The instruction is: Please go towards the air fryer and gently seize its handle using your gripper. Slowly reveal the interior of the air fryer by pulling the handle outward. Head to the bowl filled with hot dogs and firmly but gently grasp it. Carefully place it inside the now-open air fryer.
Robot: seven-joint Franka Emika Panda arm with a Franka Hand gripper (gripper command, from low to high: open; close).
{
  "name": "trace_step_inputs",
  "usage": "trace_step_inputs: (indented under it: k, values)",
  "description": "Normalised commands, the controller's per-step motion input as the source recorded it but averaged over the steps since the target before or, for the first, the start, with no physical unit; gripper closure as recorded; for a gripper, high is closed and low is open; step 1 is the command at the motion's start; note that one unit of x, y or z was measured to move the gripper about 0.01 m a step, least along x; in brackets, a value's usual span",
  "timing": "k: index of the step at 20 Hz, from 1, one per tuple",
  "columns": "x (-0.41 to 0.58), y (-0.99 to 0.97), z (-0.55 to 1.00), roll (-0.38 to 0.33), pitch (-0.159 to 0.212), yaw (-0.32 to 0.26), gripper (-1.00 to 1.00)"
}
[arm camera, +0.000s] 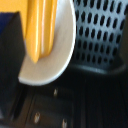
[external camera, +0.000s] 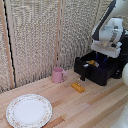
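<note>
The air fryer [external camera: 100,70] is a glossy black box at the exterior view's right, with its drawer pulled out and the handle [external camera: 83,75] sticking out of the drawer front. My gripper [external camera: 101,59] reaches down into the open drawer. In the wrist view the white bowl [arm camera: 60,55] fills the frame close up, with yellow-orange hot dogs [arm camera: 41,25] in it, over the perforated basket floor [arm camera: 102,35]. One dark, blue-tipped finger [arm camera: 9,45] stands open beside the bowl; the other is hidden. A yellow spot of the hot dogs [external camera: 91,63] shows inside the drawer.
A pink mug [external camera: 58,75] stands on the wooden table beside the air fryer. A flat orange rectangular piece [external camera: 77,87] lies in front of the drawer. A large patterned plate [external camera: 28,110] sits near the front at the exterior view's left. A woven screen backs the table.
</note>
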Motion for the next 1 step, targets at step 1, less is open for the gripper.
trace_step_inputs:
  k: [1]
  values:
    - [0.194, 0.04, 0.63, -0.011, 0.119, 0.000, -1.00]
